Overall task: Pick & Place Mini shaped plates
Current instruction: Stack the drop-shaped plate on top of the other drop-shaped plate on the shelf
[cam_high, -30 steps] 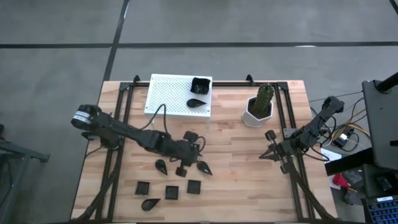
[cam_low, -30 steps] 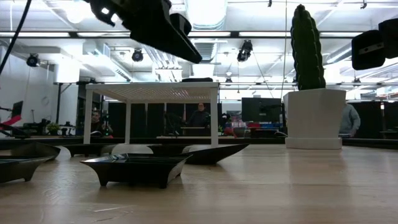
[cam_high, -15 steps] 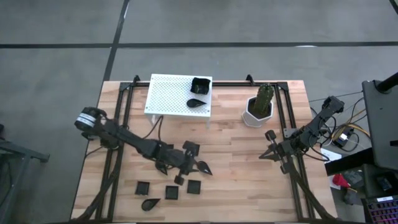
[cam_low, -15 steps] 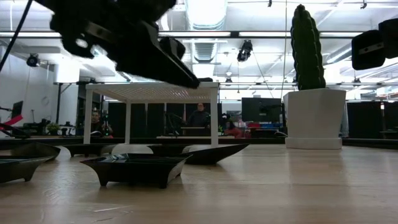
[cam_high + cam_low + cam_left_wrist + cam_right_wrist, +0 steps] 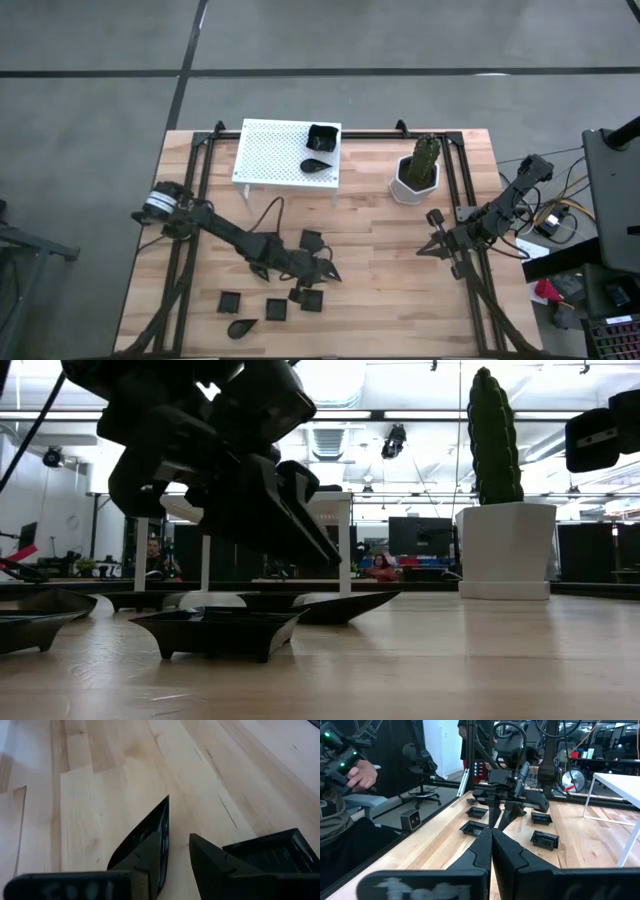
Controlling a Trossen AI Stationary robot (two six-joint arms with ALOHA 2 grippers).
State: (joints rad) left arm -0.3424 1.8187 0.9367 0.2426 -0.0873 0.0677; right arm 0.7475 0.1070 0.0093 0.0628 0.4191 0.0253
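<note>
While the right arm waited at the right edge of the wooden surface point(image 5: 380, 260) with its right pincer point(image 5: 432, 247) pressed together and empty, the left arm reached low across the middle, and its left pincer point(image 5: 176, 847) stood apart, holding nothing. Between its dark fingers point(image 5: 150, 851), close ahead, lay a leaf-shaped plate point(image 5: 150, 827), its pointed tip facing away; one finger sat over the plate's bowl, the other beside its raised rim. A square plate point(image 5: 272, 850) rested just beside the other finger. From above, more small black plates point(image 5: 272, 309) lay scattered near the front of the surface, and two others point(image 5: 320, 137) sat on a corner of the white rack point(image 5: 270, 152) at the back. A potted cactus point(image 5: 418, 168) stood well apart to the right. The plates looked light, stiff and smooth, so likely slippery; a hard pinch might chip a thin rim. The best hold seemed to be across the leaf plate's raised side rim, near its wider middle rather than the narrow tip.
</note>
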